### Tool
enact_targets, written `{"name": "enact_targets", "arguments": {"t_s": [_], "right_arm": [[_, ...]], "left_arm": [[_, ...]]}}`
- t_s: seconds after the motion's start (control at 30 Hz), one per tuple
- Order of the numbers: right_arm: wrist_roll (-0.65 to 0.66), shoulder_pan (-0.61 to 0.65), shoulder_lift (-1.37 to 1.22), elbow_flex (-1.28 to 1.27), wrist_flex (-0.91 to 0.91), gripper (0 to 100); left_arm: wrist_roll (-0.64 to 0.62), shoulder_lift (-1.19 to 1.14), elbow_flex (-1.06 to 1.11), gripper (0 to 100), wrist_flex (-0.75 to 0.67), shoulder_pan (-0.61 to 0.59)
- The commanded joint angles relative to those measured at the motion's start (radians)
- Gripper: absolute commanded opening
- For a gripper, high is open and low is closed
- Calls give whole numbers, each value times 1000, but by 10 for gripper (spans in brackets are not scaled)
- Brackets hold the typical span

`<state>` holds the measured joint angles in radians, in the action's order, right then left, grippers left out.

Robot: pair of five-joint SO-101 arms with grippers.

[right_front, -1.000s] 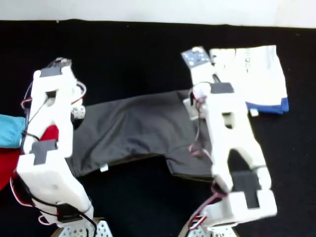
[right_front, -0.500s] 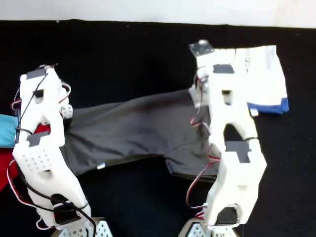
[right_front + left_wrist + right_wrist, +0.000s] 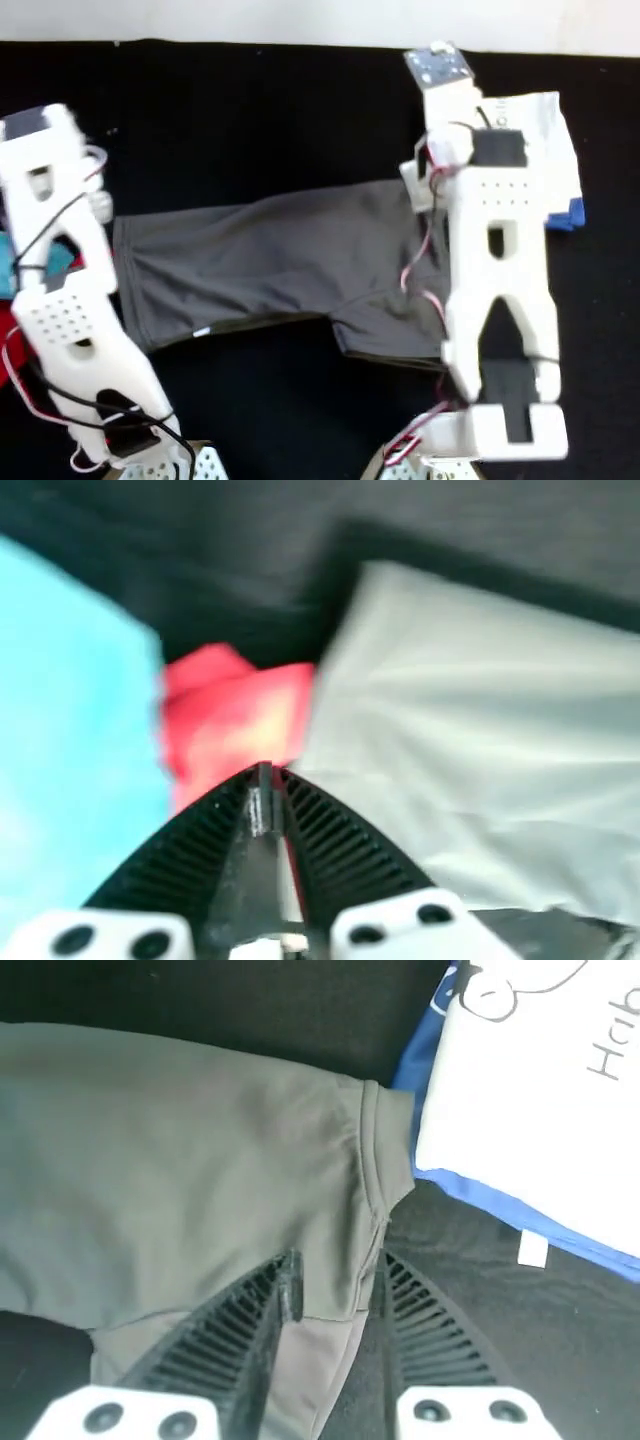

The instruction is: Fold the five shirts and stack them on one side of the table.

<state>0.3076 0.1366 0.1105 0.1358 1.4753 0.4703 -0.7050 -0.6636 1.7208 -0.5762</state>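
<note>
**At the two ends of the grey shirt: one gripper closed, one parted**

On the left side of the bench point(image 3: 250, 110), my left gripper point(image 3: 262, 780) has its jaws pressed together at the tips. From its wrist view I cannot tell whether any cloth is pinched between them. Right under those tips lies a crumpled red shirt point(image 3: 235, 710). A teal shirt point(image 3: 70, 680) sits against one side of it, and the edge of the grey shirt point(image 3: 270, 260) against the other.

Over on the right, my right gripper point(image 3: 335, 1275) has its jaws apart. They straddle the grey shirt close to its hemmed edge, with the fabric showing in the gap between them.

The grey shirt lies stretched across the middle of the bench between the two arms, mostly flat, with a few creases and its lower right part lying flat near the right arm. Just beyond its right end rests a folded white shirt point(image 3: 540, 140) with blue trim, touching the grey one, whose edge slightly overlaps the trim.
</note>
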Motion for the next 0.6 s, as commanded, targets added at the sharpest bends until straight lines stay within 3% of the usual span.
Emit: {"name": "enact_targets", "arguments": {"t_s": [0.0,0.17,0.33,0.43,0.57], "right_arm": [[-3,-2,177,-79,10,122],[-3,-2,400,-236,10,122],[-3,-2,558,-512,-15,122],[-3,-2,634,-680,-70,122],[-3,-2,723,-851,-166,122]], "left_arm": [[120,4,45,10,-14,-128],[279,4,150,10,-176,-341],[310,13,96,10,-298,-509],[278,15,-19,10,-293,-547],[245,13,-186,10,-114,-527]]}}
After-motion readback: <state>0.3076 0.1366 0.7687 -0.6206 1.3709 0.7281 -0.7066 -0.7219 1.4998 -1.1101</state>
